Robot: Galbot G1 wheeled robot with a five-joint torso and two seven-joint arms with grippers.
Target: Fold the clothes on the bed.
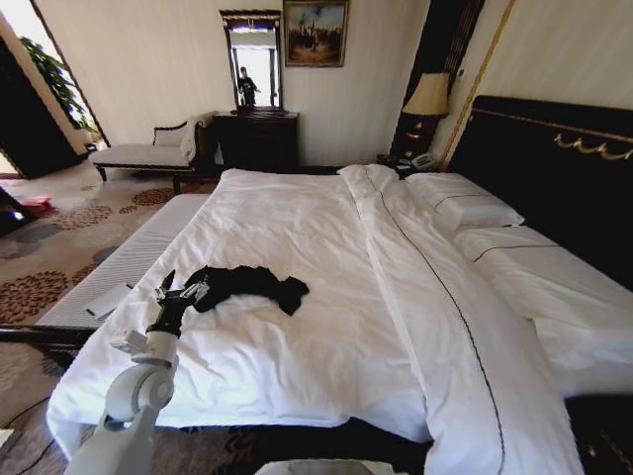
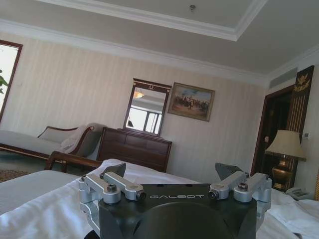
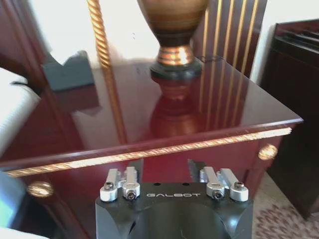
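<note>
The clothes are one black T-shirt (image 1: 252,284), lying crumpled on the white bed (image 1: 326,228) near its left side. My left gripper (image 1: 183,292) reaches in over the bed's edge and sits right at the shirt's left end. In the left wrist view, that left gripper (image 2: 171,172) is open, fingers spread wide above the white sheet (image 2: 45,214) with nothing between them. My right gripper (image 3: 166,167) is away from the bed, facing a glossy red-brown nightstand (image 3: 149,99). Its fingers stand a little apart and hold nothing.
A white-cushioned bench (image 1: 119,262) runs along the bed's left side. Pillows (image 1: 465,203) and a dark headboard (image 1: 554,168) lie to the right. A chaise (image 1: 148,153), a dark dresser (image 1: 255,139) and a lamp (image 1: 427,96) stand by the far wall. A lamp base (image 3: 174,30) sits on the nightstand.
</note>
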